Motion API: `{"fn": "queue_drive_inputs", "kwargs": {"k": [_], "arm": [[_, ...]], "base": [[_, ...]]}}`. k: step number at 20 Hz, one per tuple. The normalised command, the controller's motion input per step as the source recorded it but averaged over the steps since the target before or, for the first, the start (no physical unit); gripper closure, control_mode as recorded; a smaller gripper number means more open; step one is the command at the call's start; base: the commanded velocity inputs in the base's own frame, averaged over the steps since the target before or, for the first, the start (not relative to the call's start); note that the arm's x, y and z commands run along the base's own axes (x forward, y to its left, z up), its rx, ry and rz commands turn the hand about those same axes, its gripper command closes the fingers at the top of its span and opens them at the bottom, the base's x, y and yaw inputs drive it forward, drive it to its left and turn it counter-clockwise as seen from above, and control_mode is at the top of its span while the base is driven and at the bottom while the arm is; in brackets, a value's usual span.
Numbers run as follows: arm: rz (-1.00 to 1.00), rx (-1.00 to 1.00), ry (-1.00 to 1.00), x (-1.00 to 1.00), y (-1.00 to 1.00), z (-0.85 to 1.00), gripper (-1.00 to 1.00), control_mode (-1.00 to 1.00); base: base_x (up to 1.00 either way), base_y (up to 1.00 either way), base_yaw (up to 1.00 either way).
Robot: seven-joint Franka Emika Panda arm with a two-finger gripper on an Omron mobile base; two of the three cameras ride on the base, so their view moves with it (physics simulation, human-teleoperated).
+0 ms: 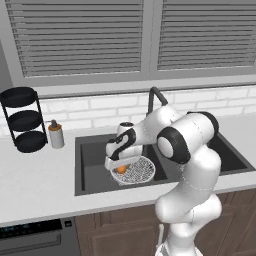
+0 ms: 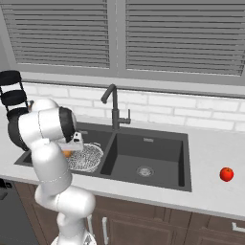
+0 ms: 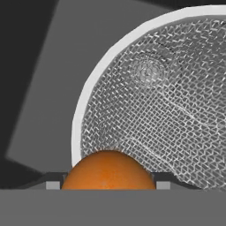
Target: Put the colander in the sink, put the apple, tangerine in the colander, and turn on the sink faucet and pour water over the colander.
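Note:
The colander (image 1: 139, 170) (image 2: 87, 158) (image 3: 172, 106), a pale-rimmed wire-mesh bowl, rests in the left basin of the dark sink (image 1: 92, 157) (image 2: 148, 148). My gripper (image 1: 119, 164) (image 3: 108, 185) hangs just above the colander's near-left rim, shut on the orange tangerine (image 1: 121, 169) (image 2: 67, 153) (image 3: 108, 170), with a dark fingertip on each side of the fruit. The red apple (image 2: 226, 174) lies on the counter far to the right of the sink. Behind the divider between the basins stands the dark faucet (image 1: 155, 95) (image 2: 114, 107); no water shows.
A black three-tier rack (image 1: 22, 120) (image 2: 12, 98) and a white pump bottle (image 1: 55, 134) stand on the counter left of the sink. A white brick backsplash and window blinds rise behind. The right basin (image 2: 146, 170) has a round metal drain.

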Motion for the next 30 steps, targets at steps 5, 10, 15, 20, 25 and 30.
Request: {"fn": "queue_drive_inputs", "kwargs": {"k": [5, 10, 15, 20, 25, 30], "arm": [[0.0, 0.0, 0.0, 0.07, 0.0, -0.3, 1.0, -1.0], [0.0, 0.0, 0.0, 0.15, 0.0, -0.13, 1.0, -1.0], [0.0, 0.0, 0.0, 0.16, 0.0, -0.07, 1.0, -1.0], [0.0, 0.0, 0.0, 0.22, 0.0, -0.16, 1.0, -1.0], [0.0, 0.0, 0.0, 0.2, 0.0, -0.14, 1.0, -1.0], [0.0, 0.0, 0.0, 0.06, 0.0, -0.04, -1.0, -1.0]], "base": [[0.0, 0.0, 0.0], [0.0, 0.0, 0.0], [0.0, 0.0, 0.0], [0.0, 0.0, 0.0], [0.0, 0.0, 0.0], [0.0, 0.0, 0.0]]}}
